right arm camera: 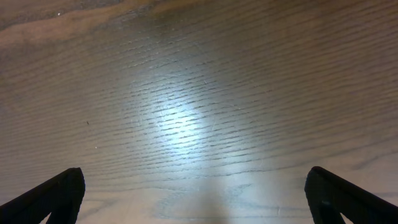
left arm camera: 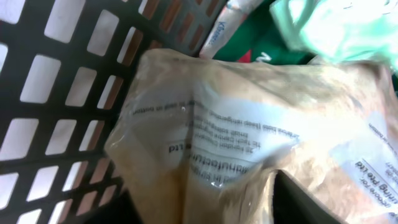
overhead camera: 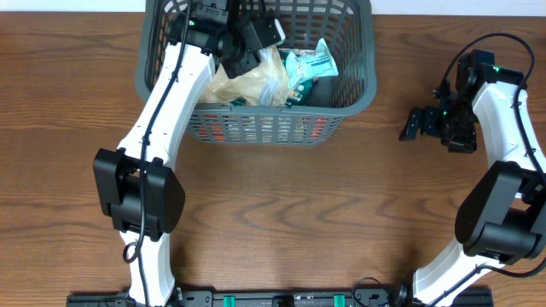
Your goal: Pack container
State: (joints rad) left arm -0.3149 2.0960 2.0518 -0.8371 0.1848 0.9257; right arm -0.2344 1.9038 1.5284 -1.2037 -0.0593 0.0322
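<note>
The container, a dark grey lattice basket, stands at the back centre of the wooden table. Inside it lies a tan translucent bag with a printed white label, beside a mint-green and white packet. My left gripper reaches into the basket over the bag. In the left wrist view the bag fills the frame against the basket's lattice wall, and my left gripper stands open with the bag's end between its parted fingers. My right gripper rests open over bare table, right of the basket.
The right wrist view shows only bare wood grain between the wide-apart fingers of my right gripper. More packets, dark green and white, lie under the bag in the basket. The wooden table extends toward the front.
</note>
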